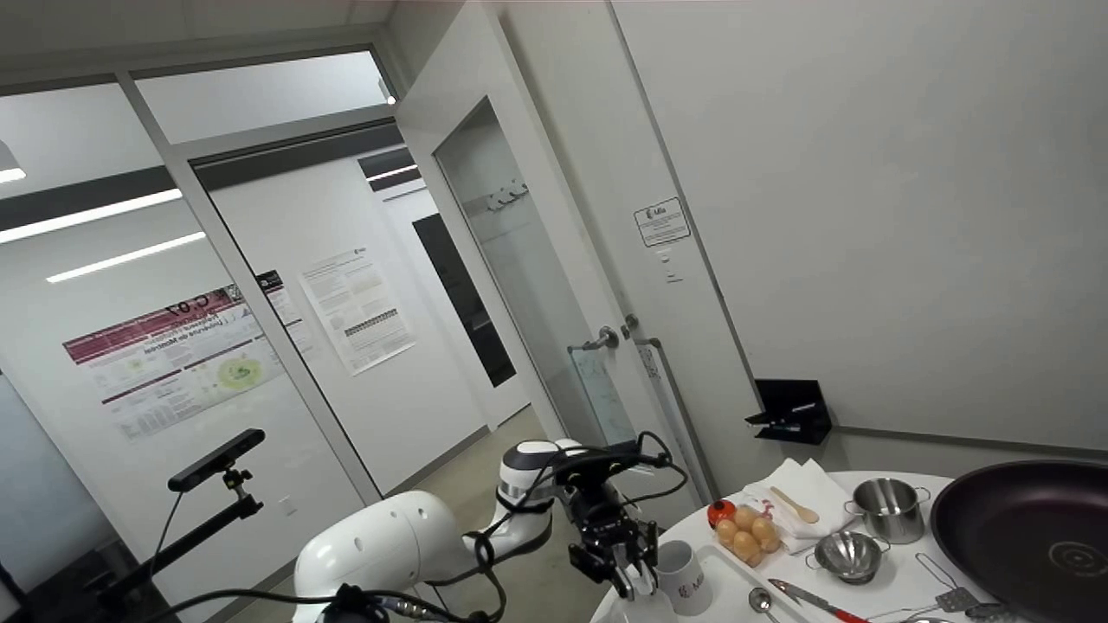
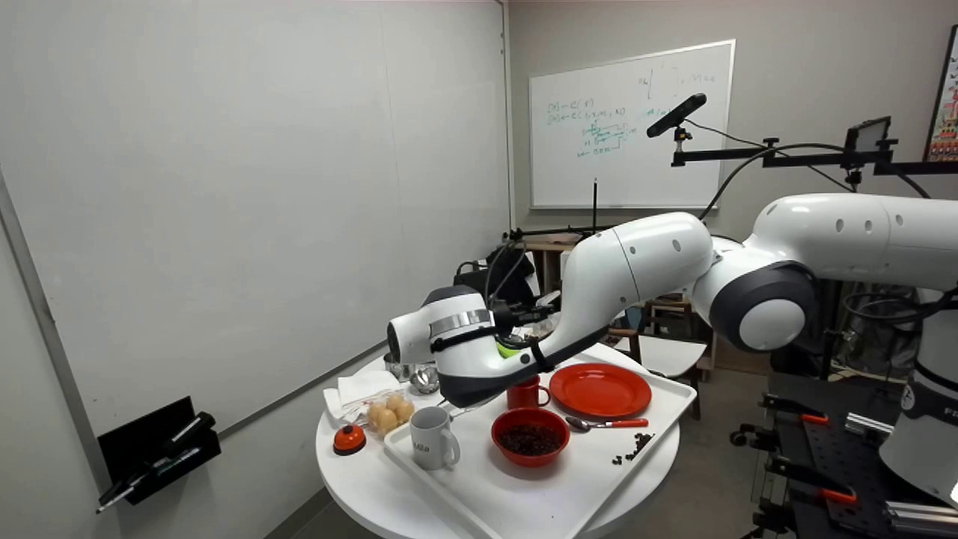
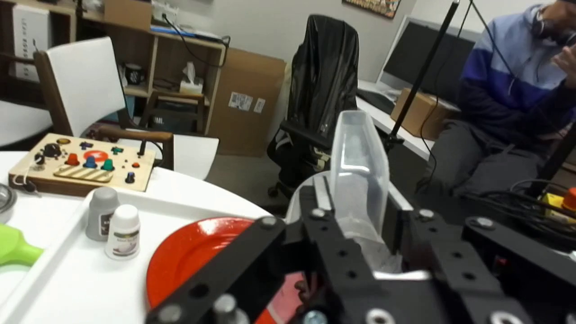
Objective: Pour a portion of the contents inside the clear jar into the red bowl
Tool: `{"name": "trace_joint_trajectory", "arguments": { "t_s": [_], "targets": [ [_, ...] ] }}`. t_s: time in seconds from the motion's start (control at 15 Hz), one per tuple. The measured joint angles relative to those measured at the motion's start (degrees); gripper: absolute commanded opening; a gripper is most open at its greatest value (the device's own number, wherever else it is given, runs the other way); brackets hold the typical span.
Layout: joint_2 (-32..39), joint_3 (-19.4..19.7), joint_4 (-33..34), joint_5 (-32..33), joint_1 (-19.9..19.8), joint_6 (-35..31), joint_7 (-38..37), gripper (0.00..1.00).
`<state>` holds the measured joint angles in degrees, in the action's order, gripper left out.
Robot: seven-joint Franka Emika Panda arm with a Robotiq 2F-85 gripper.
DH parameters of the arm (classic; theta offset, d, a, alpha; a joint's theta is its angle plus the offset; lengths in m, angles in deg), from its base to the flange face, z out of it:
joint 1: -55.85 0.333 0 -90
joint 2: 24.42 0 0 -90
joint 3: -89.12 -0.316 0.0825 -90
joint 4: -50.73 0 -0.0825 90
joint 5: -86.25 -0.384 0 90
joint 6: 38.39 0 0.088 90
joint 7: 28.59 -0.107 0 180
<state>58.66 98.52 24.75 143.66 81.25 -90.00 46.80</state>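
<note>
Clasping the clear jar (image 3: 359, 186), the jaws stand narrowly parted, while the red bowl (image 2: 531, 459) holds dark bits (image 2: 529, 440).

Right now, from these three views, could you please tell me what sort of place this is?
Probably a robotics lab or office: a jointed white robot arm, a written-on wall whiteboard and, in the wrist view, a computer monitor suggest it.

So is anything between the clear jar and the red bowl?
Nothing visible blocks the clear jar; the red bowl stands uncovered in an exterior view. The arm may hide part of the space between.
</note>
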Motion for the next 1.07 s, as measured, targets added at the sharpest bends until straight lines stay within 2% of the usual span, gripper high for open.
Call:
{"name": "trace_joint_trajectory", "arguments": {
  "t_s": [0.4, 1.07],
  "targets": [
    [-0.61, -4.11, 3.15, -12.13, -4.26, -1.29, -8.73, 0.07],
    [-1.46, -5.56, 4.86, -34.10, -9.16, -9.60, -31.89, 0.07]
  ]
}}
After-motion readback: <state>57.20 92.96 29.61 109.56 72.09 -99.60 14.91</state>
